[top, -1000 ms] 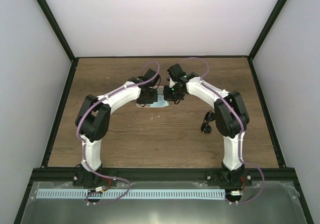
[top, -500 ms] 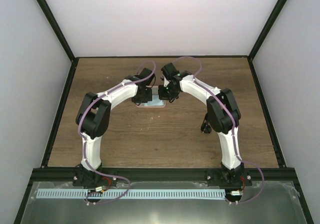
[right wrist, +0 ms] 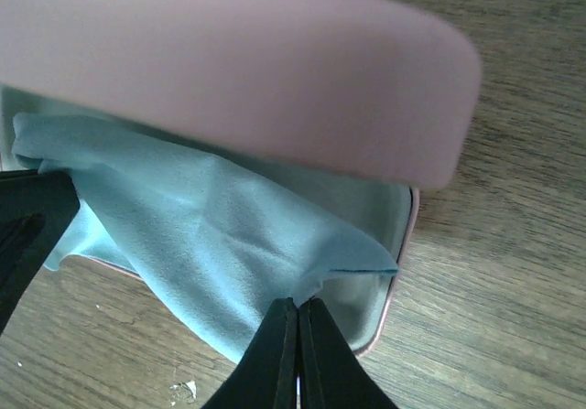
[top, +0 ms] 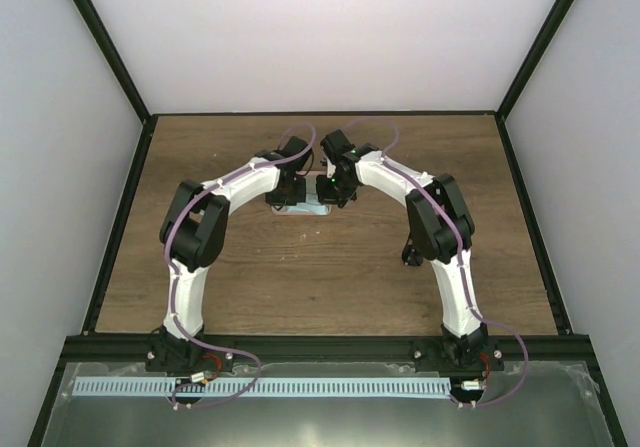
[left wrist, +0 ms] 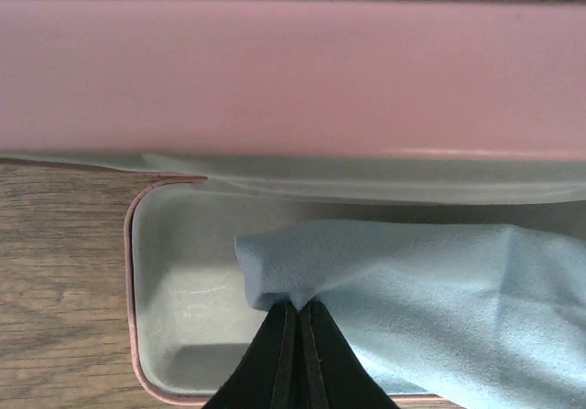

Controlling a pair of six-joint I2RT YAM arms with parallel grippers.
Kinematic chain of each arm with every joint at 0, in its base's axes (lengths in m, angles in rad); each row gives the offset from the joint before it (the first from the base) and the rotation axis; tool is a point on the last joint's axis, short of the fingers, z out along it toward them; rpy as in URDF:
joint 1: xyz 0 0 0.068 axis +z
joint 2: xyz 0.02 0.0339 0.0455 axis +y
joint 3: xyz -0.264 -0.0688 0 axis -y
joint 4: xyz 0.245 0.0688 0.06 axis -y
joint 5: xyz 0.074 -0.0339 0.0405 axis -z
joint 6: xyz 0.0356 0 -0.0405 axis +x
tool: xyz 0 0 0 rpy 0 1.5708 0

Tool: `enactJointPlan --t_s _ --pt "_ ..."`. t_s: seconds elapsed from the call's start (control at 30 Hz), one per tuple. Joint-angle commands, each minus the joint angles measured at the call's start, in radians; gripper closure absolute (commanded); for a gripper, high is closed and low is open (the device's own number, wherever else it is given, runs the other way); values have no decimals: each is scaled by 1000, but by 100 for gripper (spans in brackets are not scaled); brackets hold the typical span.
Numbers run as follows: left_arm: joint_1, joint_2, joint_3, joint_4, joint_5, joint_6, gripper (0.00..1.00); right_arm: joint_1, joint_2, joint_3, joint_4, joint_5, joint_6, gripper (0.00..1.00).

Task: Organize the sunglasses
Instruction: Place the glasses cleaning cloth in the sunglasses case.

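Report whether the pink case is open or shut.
Open. The pink case has its lid raised, pale lining exposed, the blue cloth partly inside, pinched by left gripper and right gripper.

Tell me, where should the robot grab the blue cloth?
Pinch it at two far-apart edges, from above. The light blue cloth is thin and floppy, lying crumpled across the open pink case, so only a raised fold gives a hold. The left fingers and right fingers each pinch such a fold.
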Motion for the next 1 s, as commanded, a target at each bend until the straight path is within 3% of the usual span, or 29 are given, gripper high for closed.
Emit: enactJointPlan --t_s 0.0,0.97 --pt "7 27 31 -5 -12 20 96 7 20 55 -19 9 -21 99" --pt "35 54 41 -21 -40 54 94 7 82 118 -34 86 -59 96"
